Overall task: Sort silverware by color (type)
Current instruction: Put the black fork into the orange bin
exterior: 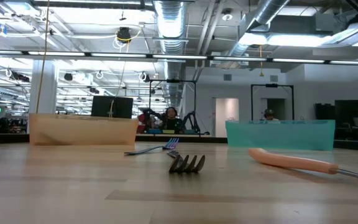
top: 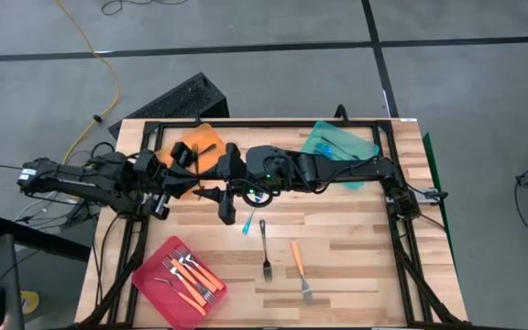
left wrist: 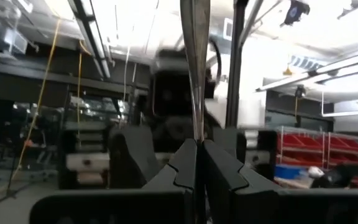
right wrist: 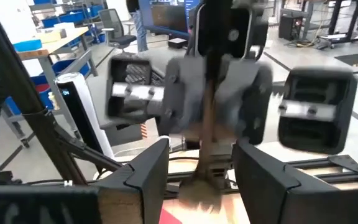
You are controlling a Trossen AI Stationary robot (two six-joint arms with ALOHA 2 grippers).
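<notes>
My left gripper (top: 200, 186) is shut on a thin, plain metal piece of silverware (left wrist: 194, 68) above the table's far left. My right gripper (top: 220, 191) faces it, open. In the right wrist view that dark shaft (right wrist: 209, 130) stands in the gap of my right gripper (right wrist: 207, 171), apart from both fingers. On the table lie a dark metal fork (top: 265, 247), an orange-handled fork (top: 299, 269) and a blue-handled fork (top: 248, 223). All three also show in the low view: the metal fork's tines (exterior: 187, 163), the orange handle (exterior: 291, 162) and the blue fork (exterior: 160, 148). My left gripper pinches the silverware's narrow metal shaft (left wrist: 196, 134) between its two fingers. The shaft sticks out past the fingertips (left wrist: 219, 165) and runs on upward, lifted clear of the table. Which end of the piece is in the hold does not show.
A red tray (top: 147, 275) with several orange-handled forks sits near the front left. An orange tray (top: 204, 139) and a teal tray (top: 356, 147) stand at the far side. A black frame runs around the table's edges. Both arms meet at the far left.
</notes>
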